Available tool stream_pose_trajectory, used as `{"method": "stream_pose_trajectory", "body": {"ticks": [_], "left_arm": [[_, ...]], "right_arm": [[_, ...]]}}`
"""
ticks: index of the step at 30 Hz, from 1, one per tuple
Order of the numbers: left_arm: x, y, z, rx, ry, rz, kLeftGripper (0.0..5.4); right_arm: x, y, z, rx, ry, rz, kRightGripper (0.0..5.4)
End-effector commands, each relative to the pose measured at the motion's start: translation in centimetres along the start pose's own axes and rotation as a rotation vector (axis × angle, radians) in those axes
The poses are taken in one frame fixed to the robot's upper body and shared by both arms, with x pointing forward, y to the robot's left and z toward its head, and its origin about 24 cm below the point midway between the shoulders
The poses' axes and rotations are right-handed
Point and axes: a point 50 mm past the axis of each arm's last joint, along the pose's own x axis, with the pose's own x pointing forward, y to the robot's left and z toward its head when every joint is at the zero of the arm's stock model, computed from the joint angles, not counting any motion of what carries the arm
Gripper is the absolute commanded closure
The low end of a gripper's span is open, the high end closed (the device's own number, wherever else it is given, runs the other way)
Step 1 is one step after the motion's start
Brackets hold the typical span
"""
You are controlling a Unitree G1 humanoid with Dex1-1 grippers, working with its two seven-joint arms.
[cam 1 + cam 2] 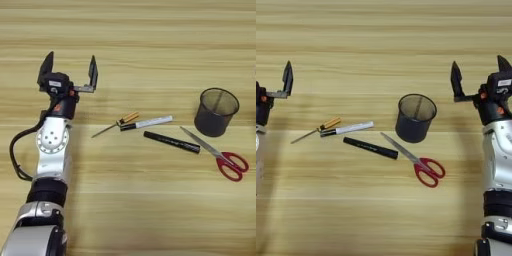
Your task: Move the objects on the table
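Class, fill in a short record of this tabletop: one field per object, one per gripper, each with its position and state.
surface: wooden table
pen cup: black wire mesh, upright, nothing visible inside
scissors: red handles, closed, flat, tip near the cup's base
black marker: flat, left of the scissors
white pen: flat, above the marker
amber-handled tool: flat, beside the pen's left end
left gripper: open, holding nothing, left of the items
right gripper: open, holding nothing, right of the cup

Scissors (220,154) right of marker (171,142), before cup (216,111).
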Motion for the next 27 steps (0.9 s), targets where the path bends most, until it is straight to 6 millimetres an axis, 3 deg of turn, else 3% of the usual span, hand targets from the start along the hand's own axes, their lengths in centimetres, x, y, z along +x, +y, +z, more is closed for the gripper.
{"method": "stream_pose_trajectory", "body": {"ticks": [1,13,27], "left_arm": [[-0.9,0.9,-0.4,0.033,0.046,0.001,0.0],[-3.2,1.3,-1.2,0.038,0.141,0.018,0.0],[-4.0,1.2,-1.4,0.022,0.17,0.036,0.0]], "right_arm": [[0.0,0.1,-1.1,-0.005,0.044,-0.035,0.02],[-1.4,1.0,-3.7,0.072,0.133,-0.063,0.02],[-2.4,1.6,-4.5,0.125,0.129,-0.09,0.02]]}}
